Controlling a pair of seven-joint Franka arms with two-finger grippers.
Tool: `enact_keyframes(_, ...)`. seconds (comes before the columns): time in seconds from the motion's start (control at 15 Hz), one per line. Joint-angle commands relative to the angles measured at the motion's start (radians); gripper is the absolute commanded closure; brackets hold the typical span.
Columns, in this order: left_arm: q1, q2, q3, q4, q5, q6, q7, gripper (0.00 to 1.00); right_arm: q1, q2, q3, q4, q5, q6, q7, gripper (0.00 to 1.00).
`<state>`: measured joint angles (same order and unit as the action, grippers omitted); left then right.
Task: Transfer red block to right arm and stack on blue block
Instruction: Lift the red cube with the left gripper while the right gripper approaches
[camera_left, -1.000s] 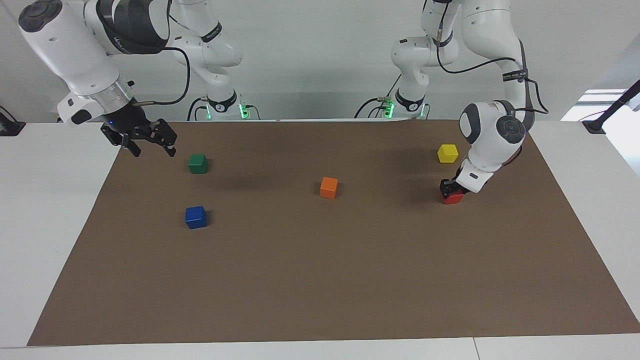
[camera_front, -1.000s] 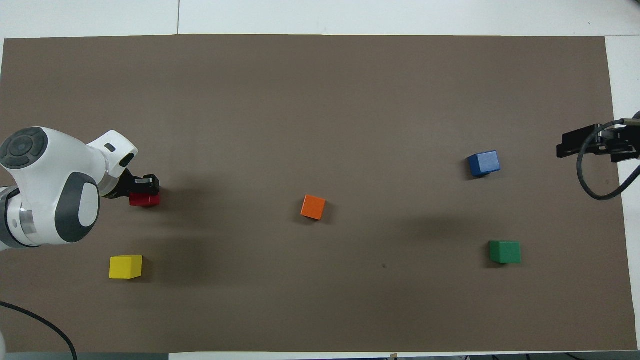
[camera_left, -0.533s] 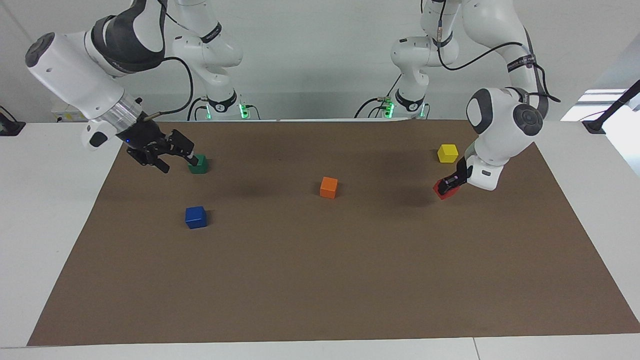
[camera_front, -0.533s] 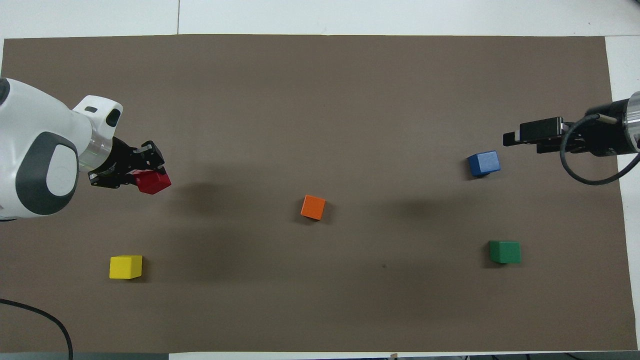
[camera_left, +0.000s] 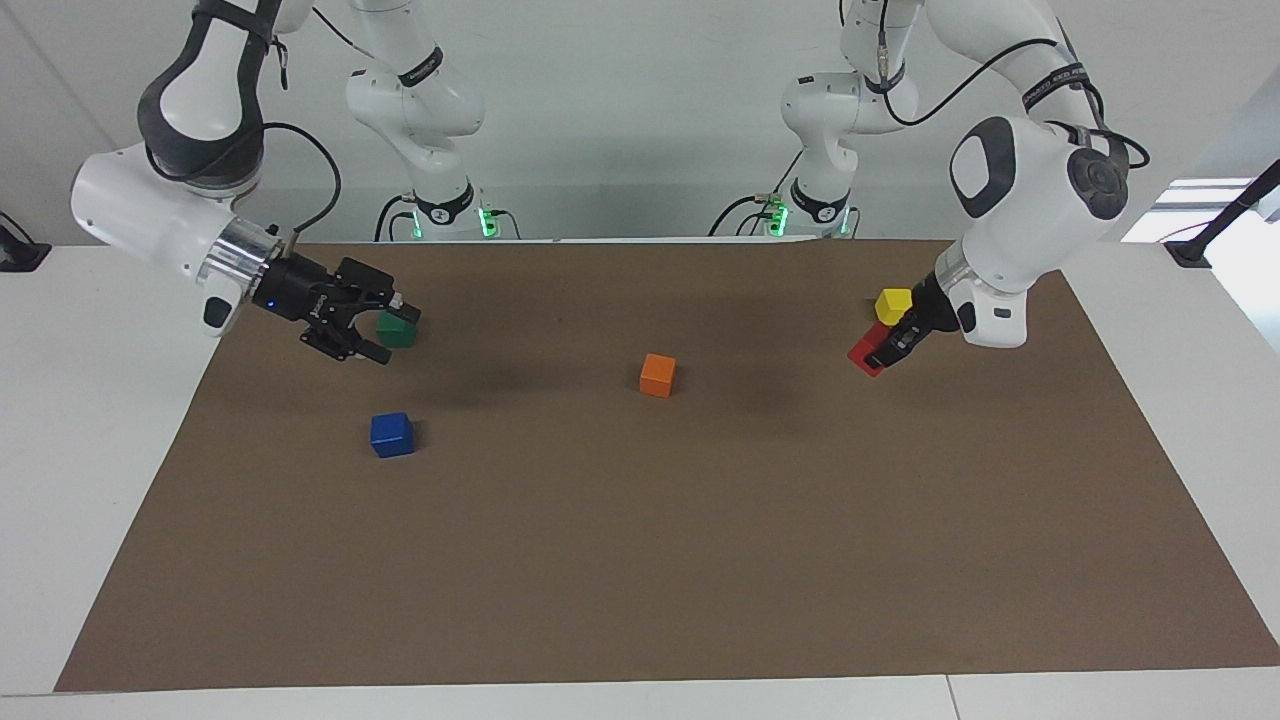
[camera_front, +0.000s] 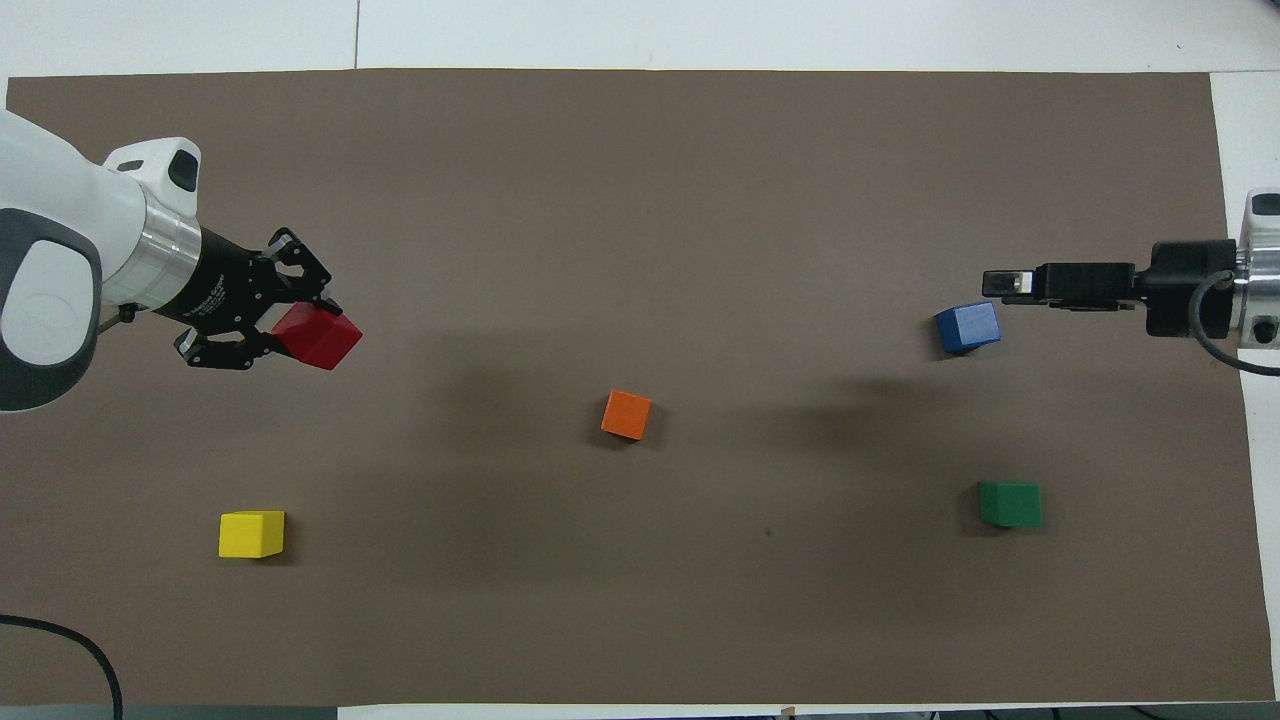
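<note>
Closest to the robots sit the yellow block (camera_left: 894, 304) at the left arm's end of the table and the green block (camera_left: 398, 329) at the right arm's end. The right gripper (camera_left: 374, 326) hangs near the blue block with its fingers spread wide and nothing in them. The left gripper (camera_left: 884, 352) is up in the air, squeezed tight on the red block (camera_left: 866, 353), which sits crooked in it. A bit farther out are the orange block (camera_left: 657, 375) in the middle and the blue block (camera_left: 391, 434).

I think the red block could slip out at the swap, because it is tilted and most of it sticks out. The right gripper might also bump the blue block.

All the blocks are small, smooth cubes with sharp edges. The brown mat (camera_left: 640, 560) looks flat and dull.
</note>
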<state>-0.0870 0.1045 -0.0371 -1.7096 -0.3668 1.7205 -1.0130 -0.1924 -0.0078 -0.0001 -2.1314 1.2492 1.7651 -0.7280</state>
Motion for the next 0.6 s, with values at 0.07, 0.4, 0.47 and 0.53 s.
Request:
enact_keyframes(0.07, 0.018, -0.002, 0.017, 0.024, -0.203, -0.022, -0.237, 1.00, -0.015, -0.003, 0.009, -0.123, 0.180, -0.111, -0.178, 0.00)
enact_keyframes(0.4, 0.026, -0.020, 0.017, 0.008, -0.330, 0.008, -0.439, 1.00, -0.027, 0.248, 0.008, -0.110, 0.279, -0.396, -0.522, 0.00)
enact_keyframes(0.47, 0.026, -0.025, 0.017, -0.004, -0.351, 0.022, -0.444, 1.00, -0.027, 0.252, 0.008, -0.104, 0.298, -0.410, -0.525, 0.00)
enact_keyframes(0.53, 0.027, -0.040, 0.017, -0.028, -0.403, 0.027, -0.443, 1.00, -0.021, 0.252, 0.009, -0.104, 0.320, -0.420, -0.524, 0.00)
